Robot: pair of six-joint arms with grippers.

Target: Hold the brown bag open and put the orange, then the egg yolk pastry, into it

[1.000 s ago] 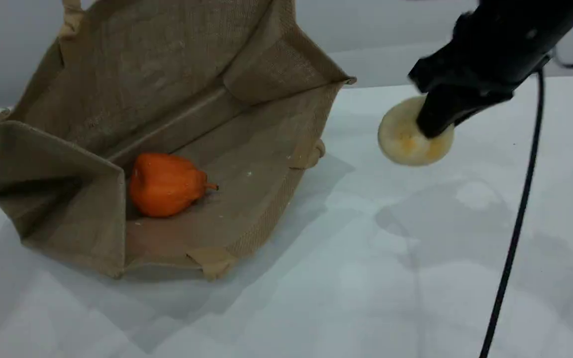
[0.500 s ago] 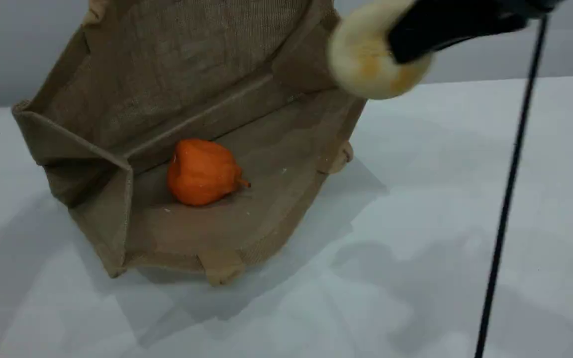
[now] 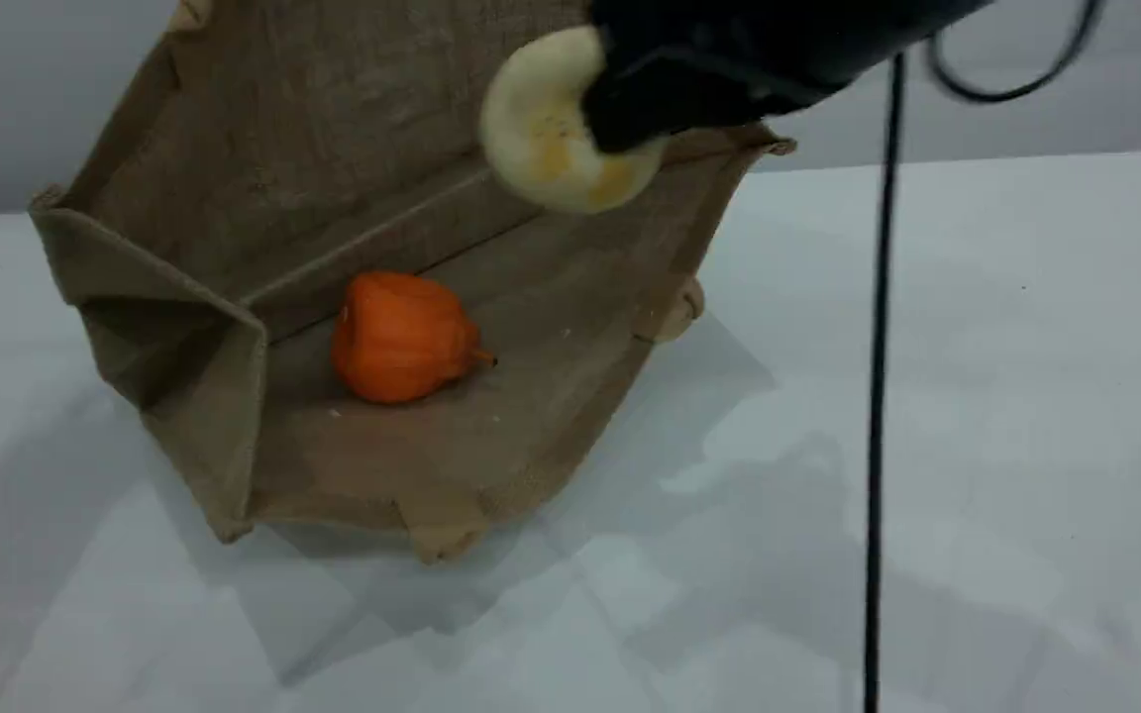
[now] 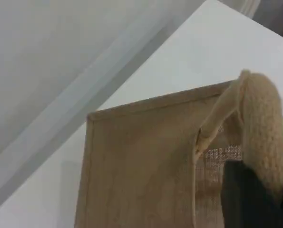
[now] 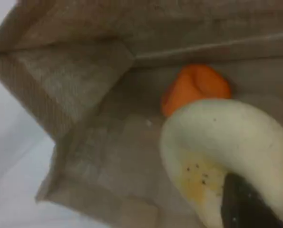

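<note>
The brown bag (image 3: 333, 119) lies tipped with its mouth facing the camera, its upper side lifted out of the top of the scene view. The orange (image 3: 400, 337) rests inside on the lower wall. My right gripper (image 3: 630, 104) is shut on the egg yolk pastry (image 3: 546, 134) and holds it in the air over the bag's open mouth, up and right of the orange. The right wrist view looks into the bag (image 5: 84, 71) past the pastry (image 5: 227, 147) to the orange (image 5: 196, 85). In the left wrist view my left gripper (image 4: 250, 197) is shut on the bag's padded handle (image 4: 260, 123).
A black cable (image 3: 878, 396) hangs down from the right arm across the white table (image 3: 1026, 347), right of the bag. The bag's lower handle (image 3: 442, 525) pokes out at its front edge.
My right gripper carried the pastry up and left, from above the table right of the bag to over its mouth. The bag, with the orange inside, shifted a little to the right.
</note>
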